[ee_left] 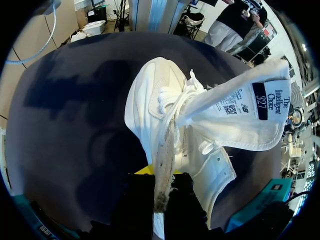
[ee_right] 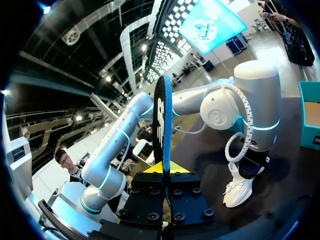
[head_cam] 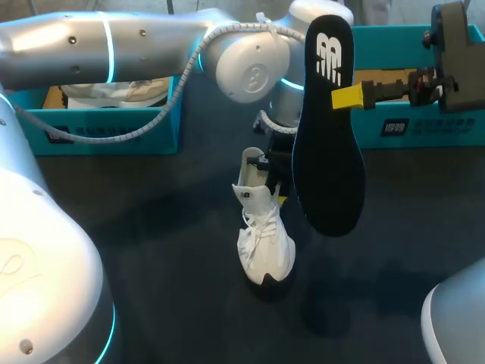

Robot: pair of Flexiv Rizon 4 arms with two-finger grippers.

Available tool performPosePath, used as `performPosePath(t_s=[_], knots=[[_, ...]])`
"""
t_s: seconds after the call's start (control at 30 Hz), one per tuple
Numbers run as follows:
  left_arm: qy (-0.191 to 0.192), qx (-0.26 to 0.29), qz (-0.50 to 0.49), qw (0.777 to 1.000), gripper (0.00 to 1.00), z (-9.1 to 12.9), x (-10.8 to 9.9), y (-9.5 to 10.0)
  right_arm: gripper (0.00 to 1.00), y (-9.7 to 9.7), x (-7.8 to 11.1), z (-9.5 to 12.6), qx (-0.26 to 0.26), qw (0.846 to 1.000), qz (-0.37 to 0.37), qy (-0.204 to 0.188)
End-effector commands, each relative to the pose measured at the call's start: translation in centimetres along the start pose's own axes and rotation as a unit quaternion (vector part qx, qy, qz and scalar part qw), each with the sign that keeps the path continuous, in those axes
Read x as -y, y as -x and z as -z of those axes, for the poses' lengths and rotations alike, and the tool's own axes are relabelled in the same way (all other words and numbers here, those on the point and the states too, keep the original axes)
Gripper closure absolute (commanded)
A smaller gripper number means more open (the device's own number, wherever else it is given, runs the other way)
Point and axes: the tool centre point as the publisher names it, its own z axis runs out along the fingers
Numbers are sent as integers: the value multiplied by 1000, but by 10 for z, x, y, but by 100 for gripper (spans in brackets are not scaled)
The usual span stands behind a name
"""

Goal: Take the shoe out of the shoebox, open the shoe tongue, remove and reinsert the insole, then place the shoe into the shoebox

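The right tool (ee_right: 164,169) is closed on the black insole (head_cam: 327,152), pinching it edge-on near its upper, logo end, so most of its length hangs free below the fingers. The left tool (ee_left: 161,176) grips the white shoe (head_cam: 265,243) by a thin strip of its collar, and the rest of the shoe reaches out ahead of it onto the desk (head_cam: 151,250), with the tongue (ee_left: 245,115) folded back from the mouth. The main risk, as I judge it, is that single pinch point: the long insole could swing or pivot between the fingers, meet the collar or the laces at an angle, and buckle instead of sliding in. The tongue could also flop back over the opening. A push from the insole could twist the shoe out of the left tool's narrow hold or tip it over. The inside of the shoe can be seen only in part, so the footbed is unknown. The shoe wall covers most of the left tool's fingertips, and the arm hides the heel. I cannot tell how high the insole's lower end hangs above the shoe. The teal shoebox (head_cam: 409,129) beyond the right tool is partly cut off.
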Motion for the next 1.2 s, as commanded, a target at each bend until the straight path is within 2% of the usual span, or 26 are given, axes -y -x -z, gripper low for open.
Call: performPosePath(t_s=[0.03,0.3,0.37,0.4,0.73,0.97,1.2], knots=[[-7,-12,0,1000,100,-9,-3,8,100,1,-3,-3,0,1000,-1,-2],[-17,-36,-3,999,100,-21,2,8,100,1,-3,-3,0,1000,-1,-2],[-18,-35,3,999,47,-21,3,7,100,1,-3,-3,0,1000,-1,-2],[-17,-34,5,999,0,-20,5,6,100,1,-3,-3,0,1000,-1,-2],[9,1,12,1000,0,13,7,2,100,1,-3,-3,0,1000,-1,-2],[43,35,18,998,0,51,-3,5,100,1,-3,-3,0,1000,-1,-2],[67,65,29,995,0,77,-14,2,100,1,-3,-3,0,1000,-1,-2]])
